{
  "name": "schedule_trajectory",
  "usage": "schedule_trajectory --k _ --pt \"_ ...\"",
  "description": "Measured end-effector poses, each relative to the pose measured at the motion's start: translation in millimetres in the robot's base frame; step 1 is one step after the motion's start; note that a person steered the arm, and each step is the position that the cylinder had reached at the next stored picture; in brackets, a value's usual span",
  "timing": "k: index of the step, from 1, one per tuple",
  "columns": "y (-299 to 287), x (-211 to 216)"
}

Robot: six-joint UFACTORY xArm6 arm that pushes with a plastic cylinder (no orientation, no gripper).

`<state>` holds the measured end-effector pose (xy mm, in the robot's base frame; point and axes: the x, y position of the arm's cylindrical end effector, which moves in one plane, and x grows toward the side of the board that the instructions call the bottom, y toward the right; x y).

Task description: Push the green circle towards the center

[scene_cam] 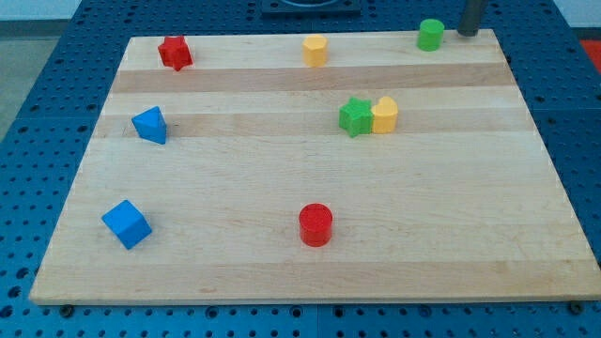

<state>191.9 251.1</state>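
The green circle (430, 35) stands at the top right of the wooden board (310, 272), close to its top edge. My tip (467, 33) is just to the right of it, near the board's top right corner, with a small gap between them. Only the rod's lower part shows; the rest is cut off by the view's top.
A green star (355, 116) touches a yellow block (384, 115) right of the middle. A yellow block (315, 50) and a red star (175, 53) sit along the top. Two blue blocks (150, 125) (126, 223) are at the left. A red circle (315, 225) is at bottom centre.
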Motion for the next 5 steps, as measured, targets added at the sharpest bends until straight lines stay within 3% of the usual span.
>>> schedule_trajectory --k 3,5 --pt "-86.6 2.1" --pt "-114.3 25.9"
